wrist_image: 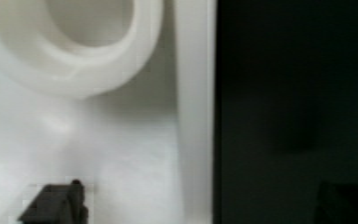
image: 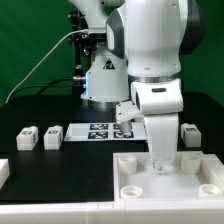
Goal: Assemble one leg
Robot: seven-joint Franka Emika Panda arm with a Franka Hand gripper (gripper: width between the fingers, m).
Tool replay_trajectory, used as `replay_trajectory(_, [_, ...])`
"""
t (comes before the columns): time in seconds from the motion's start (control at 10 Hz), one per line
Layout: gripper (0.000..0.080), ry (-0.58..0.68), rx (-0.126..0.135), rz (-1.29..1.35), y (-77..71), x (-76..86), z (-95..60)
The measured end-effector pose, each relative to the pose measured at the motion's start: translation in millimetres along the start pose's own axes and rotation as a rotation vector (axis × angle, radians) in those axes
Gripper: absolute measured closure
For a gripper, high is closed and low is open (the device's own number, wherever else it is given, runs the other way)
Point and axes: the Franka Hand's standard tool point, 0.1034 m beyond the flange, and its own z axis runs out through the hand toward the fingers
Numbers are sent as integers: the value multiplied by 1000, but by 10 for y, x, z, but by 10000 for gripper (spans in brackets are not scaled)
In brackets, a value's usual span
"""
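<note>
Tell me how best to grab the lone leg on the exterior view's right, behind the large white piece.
Probably best: pinch the leg across two opposite side faces, coming straight down from above. It is a small block lying low on the table, apart from other parts, so its sides look free. The tool hangs open over the large white piece close by.

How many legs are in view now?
3. Outer leg and inner leg at the exterior view's left of the marker board; third leg at its right. The arm may hide another.
</note>
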Motion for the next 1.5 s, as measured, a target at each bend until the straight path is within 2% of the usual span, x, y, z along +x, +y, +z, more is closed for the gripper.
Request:
replay_trajectory(0.1, [150,-4,-10,32,-23,18,-94])
replay_trajectory(0.3, [150,-8,-23,148,-165,182,-265])
replay_trajectory(0.4, [150,-4,-22,223,-245,280,-300])
replay_trajectory(0.6, [150,17,-1,557,-406,558,-311])
replay_trajectory(0.7, [150,30,-2,721,-416,707,-369])
replay_trajectory(0.8, [150,39,10,893,-475,835,-339])
replay_trajectory(0.9, [150,45,35,1077,-508,881,-291])
replay_trajectory(1.2, [150,48,54,1350,-518,904,-290])
replay_trajectory(1.4, [150,36,67,1378,-537,905,-284])
replay_trajectory(1.5, [150,6,92,1390,-571,921,-276])
